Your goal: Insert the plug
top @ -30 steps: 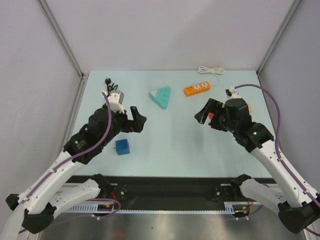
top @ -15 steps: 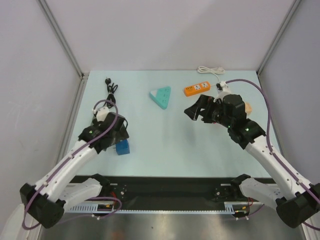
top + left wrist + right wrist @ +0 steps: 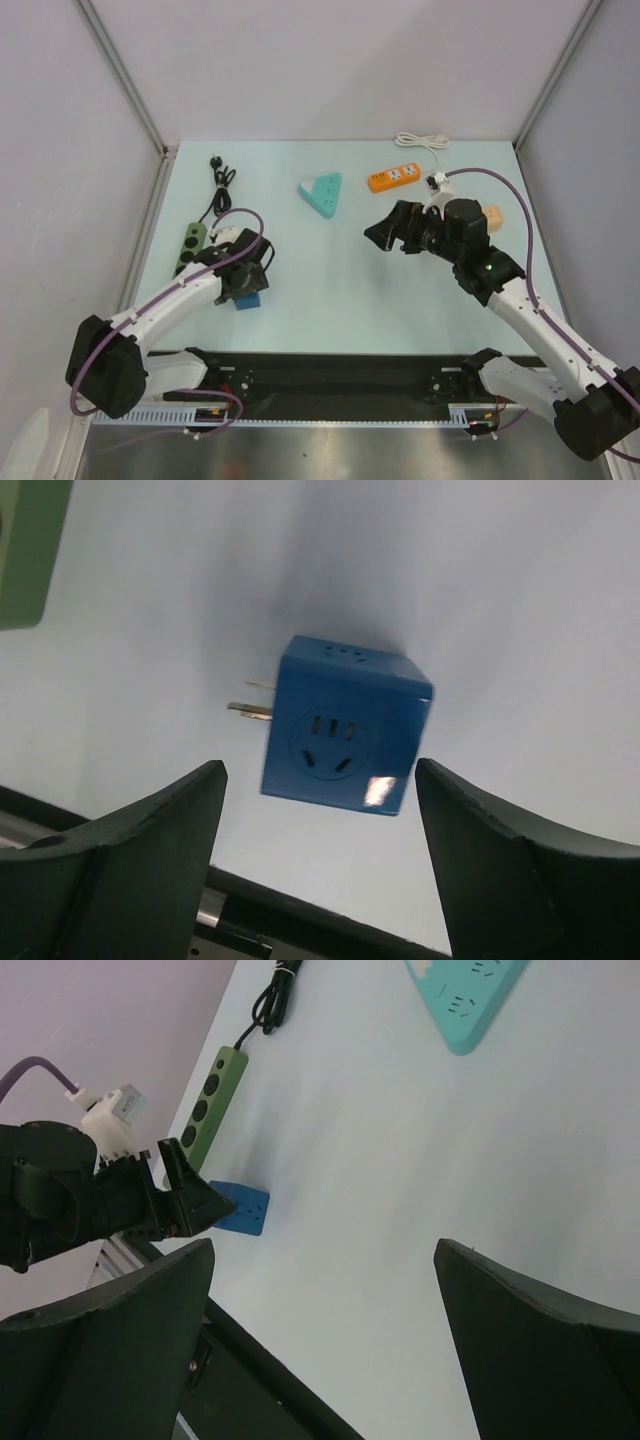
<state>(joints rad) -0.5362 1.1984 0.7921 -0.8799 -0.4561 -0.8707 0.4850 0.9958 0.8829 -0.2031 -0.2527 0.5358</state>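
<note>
- Plug (image 3: 215,160) is seen at the surface's far-left corner, its cord trailing nearward.
- Left hand (image 3: 320,768) is spread astride the blue cube (image 3: 340,735), untouched, and is the nearer to the plug.
- Right hand (image 3: 322,1245) is spread, empty, well apart.

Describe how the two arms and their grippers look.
Both the left arm and right arm have white links and black joints, each trailed by a purple cable. The left gripper and right gripper have black, wedge-shaped fingers.

Robot lab cell. You see 3 plain walls (image 3: 330,60), aluminium posts (image 3: 121,75), a pale table (image 3: 340,290), and the left arm (image 3: 170,300) and right arm (image 3: 530,315) bolted to 1 black rail (image 3: 340,372).
</note>
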